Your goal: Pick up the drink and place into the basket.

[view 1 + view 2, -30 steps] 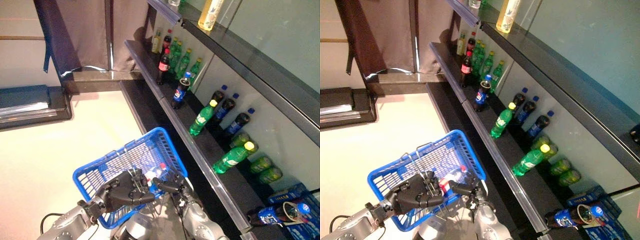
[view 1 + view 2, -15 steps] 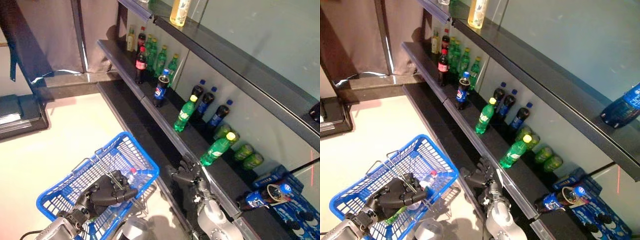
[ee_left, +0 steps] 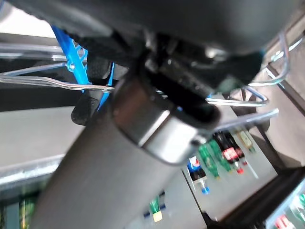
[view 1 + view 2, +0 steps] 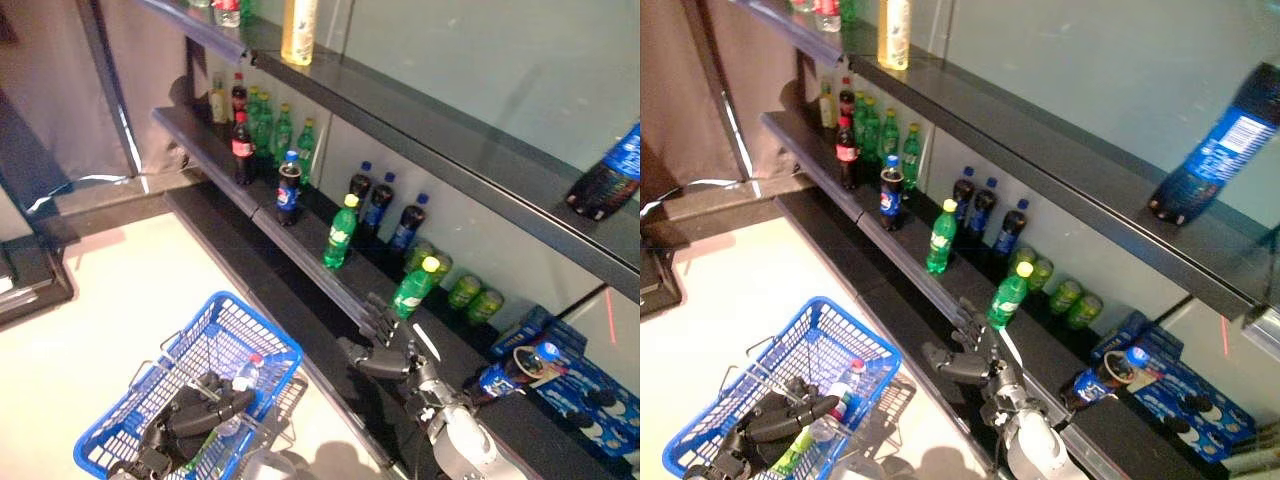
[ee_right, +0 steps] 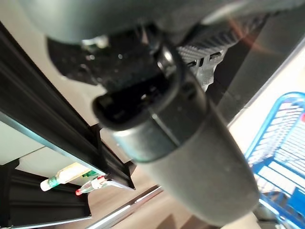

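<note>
The blue basket point(image 4: 258, 324) hangs low at the left. My left hand point(image 4: 197, 413) is shut on its thin wire handles point(image 3: 38, 82). A clear bottle with a red cap point(image 4: 243, 371) lies inside the basket. My right hand point(image 4: 384, 347) is open and empty, its fingers spread, at the front edge of the lower shelf point(image 4: 300, 262). It is just below and left of a green bottle with a yellow cap point(image 4: 411, 290), apart from it. The right hand also shows in the right eye view point(image 4: 971, 357).
The lower shelf carries dark cola bottles point(image 4: 288, 188), green bottles point(image 4: 339, 233), blue-capped dark bottles point(image 4: 377, 205) and green cans standing upright point(image 4: 474, 298). A blue carton point(image 4: 575, 375) sits at the right. The upper shelf point(image 4: 440, 130) holds a yellow bottle point(image 4: 298, 30) and a tilted blue bottle point(image 4: 608, 178).
The camera has swung toward the shelves. My right hand has left the basket, with the red-capped bottle now inside, and moved up to the shelf edge by the green bottle.
</note>
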You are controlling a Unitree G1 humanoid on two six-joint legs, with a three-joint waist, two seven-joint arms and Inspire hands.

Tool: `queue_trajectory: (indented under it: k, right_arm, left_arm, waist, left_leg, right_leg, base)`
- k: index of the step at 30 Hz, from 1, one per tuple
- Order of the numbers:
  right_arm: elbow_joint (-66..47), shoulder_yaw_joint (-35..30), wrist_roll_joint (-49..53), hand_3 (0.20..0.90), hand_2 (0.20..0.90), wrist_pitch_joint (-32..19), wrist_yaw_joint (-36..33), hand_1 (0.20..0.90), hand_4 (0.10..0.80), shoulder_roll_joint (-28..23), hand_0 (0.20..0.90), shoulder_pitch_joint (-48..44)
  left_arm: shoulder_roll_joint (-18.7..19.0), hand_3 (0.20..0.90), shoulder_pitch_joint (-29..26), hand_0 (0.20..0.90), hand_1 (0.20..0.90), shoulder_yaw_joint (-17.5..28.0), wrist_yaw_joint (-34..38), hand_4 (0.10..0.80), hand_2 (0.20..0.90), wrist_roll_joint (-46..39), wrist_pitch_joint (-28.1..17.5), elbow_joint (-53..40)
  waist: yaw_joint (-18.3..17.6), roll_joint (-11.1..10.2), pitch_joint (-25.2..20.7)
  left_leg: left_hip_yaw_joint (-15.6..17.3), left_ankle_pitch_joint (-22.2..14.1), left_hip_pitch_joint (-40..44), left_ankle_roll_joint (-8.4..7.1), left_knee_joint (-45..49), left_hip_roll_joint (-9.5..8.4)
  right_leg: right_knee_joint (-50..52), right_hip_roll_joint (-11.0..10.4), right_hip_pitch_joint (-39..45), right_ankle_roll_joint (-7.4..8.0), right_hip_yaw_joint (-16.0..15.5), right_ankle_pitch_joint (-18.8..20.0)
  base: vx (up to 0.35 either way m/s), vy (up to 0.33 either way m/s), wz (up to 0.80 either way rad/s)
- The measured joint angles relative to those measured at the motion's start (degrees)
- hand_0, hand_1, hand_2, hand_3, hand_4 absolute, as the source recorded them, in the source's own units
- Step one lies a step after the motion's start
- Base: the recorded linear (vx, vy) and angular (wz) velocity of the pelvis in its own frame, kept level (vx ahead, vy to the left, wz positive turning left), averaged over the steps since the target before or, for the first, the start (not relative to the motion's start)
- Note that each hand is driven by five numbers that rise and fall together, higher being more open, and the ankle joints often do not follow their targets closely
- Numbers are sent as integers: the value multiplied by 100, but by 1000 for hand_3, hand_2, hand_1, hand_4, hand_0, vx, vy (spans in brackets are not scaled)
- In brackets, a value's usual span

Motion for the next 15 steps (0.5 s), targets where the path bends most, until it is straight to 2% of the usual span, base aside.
queue_trajectory:
  k: [4,7,12,15]
  right_arm:
    - [44,1,14,900,900,114,204,900,800,-105,900,138]
    - [298,1,10,900,900,178,342,900,800,-213,900,216]
    - [1155,0,-58,900,900,254,440,900,800,-404,900,383]
    - [1743,7,-318,900,900,315,478,900,800,-574,900,436]
  left_arm:
    - [-32,200,-10,300,300,-287,247,100,300,-151,-361,227]
    - [-204,200,-55,300,300,-403,388,100,300,-271,-684,628]
    - [-437,200,-173,300,300,-582,660,100,300,-719,-1152,1319]
    - [-501,200,-332,300,300,-694,813,100,300,-999,-1330,1719]
  waist:
    - [-248,-4,-89]
    - [-400,64,-143]
    - [-595,115,-183]
    - [-686,150,-162]
  left_leg:
    - [61,205,-25,6,-187,13]
    - [199,244,-22,17,-279,37]
    - [410,404,-163,49,-544,79]
    - [485,563,-215,71,-694,78]
  right_leg:
    - [-29,9,-222,-34,81,92]
    - [-110,35,-312,-37,216,186]
    - [-91,22,-689,-26,421,260]
    - [-301,53,-787,-57,494,467]
  base:
    - [-160,-28,-14]
    - [-204,-11,-23]
    - [-176,-11,-20]
    - [-148,19,-12]
